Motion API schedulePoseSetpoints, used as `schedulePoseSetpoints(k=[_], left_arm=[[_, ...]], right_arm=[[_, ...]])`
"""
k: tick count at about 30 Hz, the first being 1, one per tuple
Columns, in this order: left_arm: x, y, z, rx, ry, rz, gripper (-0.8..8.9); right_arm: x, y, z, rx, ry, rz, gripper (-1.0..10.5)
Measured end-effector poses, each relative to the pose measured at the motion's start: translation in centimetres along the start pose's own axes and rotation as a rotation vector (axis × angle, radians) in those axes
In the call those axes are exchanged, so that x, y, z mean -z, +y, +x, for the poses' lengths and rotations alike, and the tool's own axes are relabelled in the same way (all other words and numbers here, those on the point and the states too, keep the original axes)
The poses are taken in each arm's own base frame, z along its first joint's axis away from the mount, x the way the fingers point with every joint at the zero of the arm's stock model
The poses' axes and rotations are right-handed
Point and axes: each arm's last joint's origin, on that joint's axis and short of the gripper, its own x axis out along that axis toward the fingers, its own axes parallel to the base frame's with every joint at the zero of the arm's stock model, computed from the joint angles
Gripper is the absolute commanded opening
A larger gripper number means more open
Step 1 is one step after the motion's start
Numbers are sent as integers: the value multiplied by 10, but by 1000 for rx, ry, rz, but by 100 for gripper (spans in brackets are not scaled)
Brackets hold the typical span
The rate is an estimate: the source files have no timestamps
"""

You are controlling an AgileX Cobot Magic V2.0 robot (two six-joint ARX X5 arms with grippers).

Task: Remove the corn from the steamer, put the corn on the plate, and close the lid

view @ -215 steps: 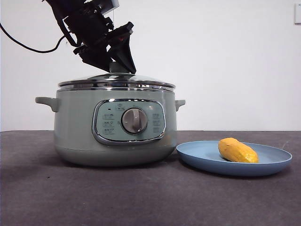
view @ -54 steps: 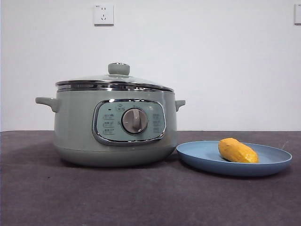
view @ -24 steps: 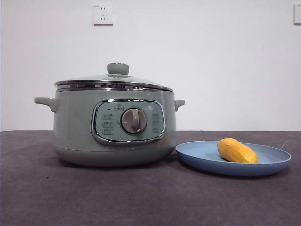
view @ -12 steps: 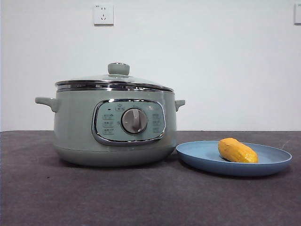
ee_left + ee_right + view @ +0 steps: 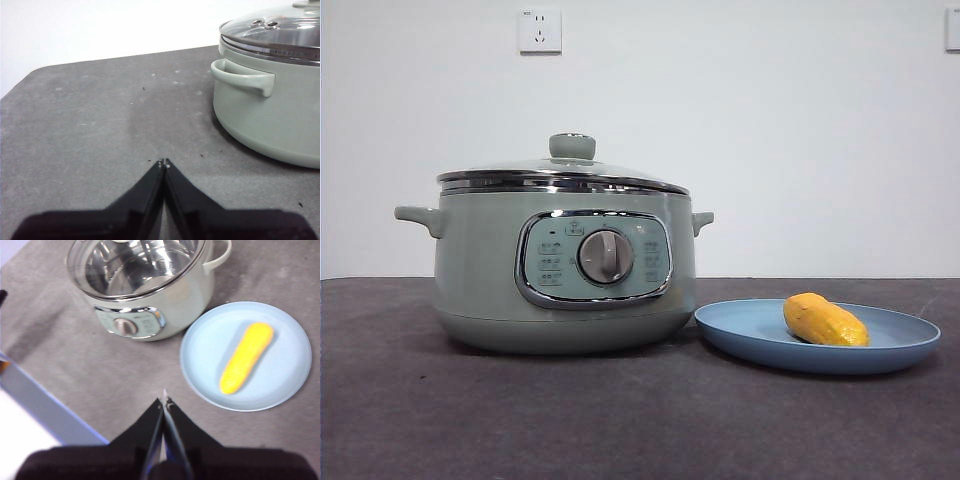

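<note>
1. Jaws of the left gripper [image 5: 163, 162] are pressed together with nothing between them, above bare dark counter [image 5: 90, 130] beside the steamer's side handle [image 5: 245, 80].
2. Jaws of the right gripper [image 5: 164, 399] are likewise closed and empty, high over the counter in front of the steamer [image 5: 150, 295] and plate [image 5: 245, 356].
3. Corn [image 5: 825, 320] lies on its side on the light-blue plate [image 5: 760, 335], apart from both grippers.
4. Plate sits on the counter just beside the steamer [image 5: 565, 270].
5. Lid [image 5: 565, 172] rests level on the steamer rim, green knob [image 5: 572, 146] uppermost.
6. Wall socket [image 5: 540, 31] is behind the steamer.
</note>
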Motion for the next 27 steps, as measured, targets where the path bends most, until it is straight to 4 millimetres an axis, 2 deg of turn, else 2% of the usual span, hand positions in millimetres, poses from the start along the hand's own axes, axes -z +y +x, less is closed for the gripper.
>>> schedulePoseSetpoints(k=[4,8,13,16,19,27], left_arm=[[0,0,0,0,0,0,-4],[0,0,0,0,0,0,-4],[0,0,0,0,0,0,-4],[0,0,0,0,0,0,-4],[0,0,0,0,0,0,-4],[0,0,0,0,0,0,-4]], right_arm=[[0,-2,-1,71,0,-14,1],[5,-2,-17,160,-59,-26,1],[13,7,-52,199,-309,-65,1],[21,9,-61,269,-496,-118,1],[37,1,-49,347,-623,-129,1],[107,-32,18,538,-733,9,1]])
